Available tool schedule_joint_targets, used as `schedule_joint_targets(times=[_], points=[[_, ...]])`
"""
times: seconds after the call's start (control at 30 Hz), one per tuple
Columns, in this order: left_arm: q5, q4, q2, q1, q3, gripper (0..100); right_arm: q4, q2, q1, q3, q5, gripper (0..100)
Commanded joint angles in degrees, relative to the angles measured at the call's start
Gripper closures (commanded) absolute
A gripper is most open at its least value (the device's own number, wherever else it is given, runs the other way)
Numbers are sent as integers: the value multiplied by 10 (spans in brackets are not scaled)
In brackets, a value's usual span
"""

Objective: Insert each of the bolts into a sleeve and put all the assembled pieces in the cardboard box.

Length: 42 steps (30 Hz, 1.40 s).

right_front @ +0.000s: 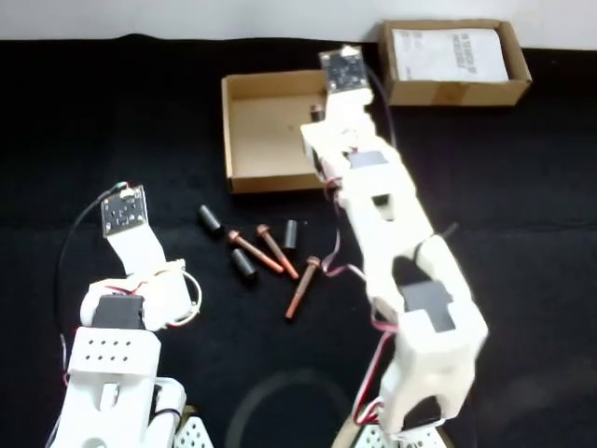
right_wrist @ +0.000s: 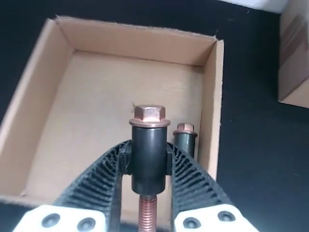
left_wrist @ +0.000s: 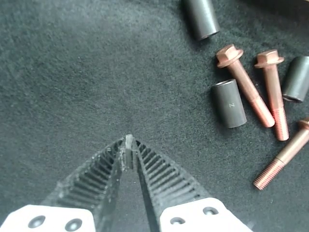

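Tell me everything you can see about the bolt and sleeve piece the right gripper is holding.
The assembled piece is a copper-coloured metal bolt with a flanged hex head, pushed through a black cylindrical sleeve. The head sits against one sleeve end and the threaded shank sticks out the other, toward the wrist. The right gripper clamps the sleeve from both sides with its ribbed black fingers. It hangs over the open brown cardboard box, near a second assembled piece by the box wall.
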Motion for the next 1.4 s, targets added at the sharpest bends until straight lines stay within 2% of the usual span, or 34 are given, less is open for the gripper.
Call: schedule_joint_targets(times=[0.0,0.2,0.4,0.63,0.8,1.23,1.3,1.37], points=[[-3,-5,-9,-4,-3,991,3,58,-6,-108,6,992],[-3,-4,-9,-4,-2,991,73,170,-7,-216,6,977],[-3,-4,-9,-2,-2,991,100,244,-12,-313,6,765],[-3,-8,-9,-3,11,991,179,247,-27,-394,5,752],[-3,-8,-9,-4,10,991,302,247,-27,-528,5,752],[-2,-8,-7,-5,10,991,741,247,-4,-1009,4,752],[-2,-8,-7,-5,10,991,782,226,1,-1015,4,752],[-2,-8,-8,-5,10,991,781,196,27,-1004,2,752]])
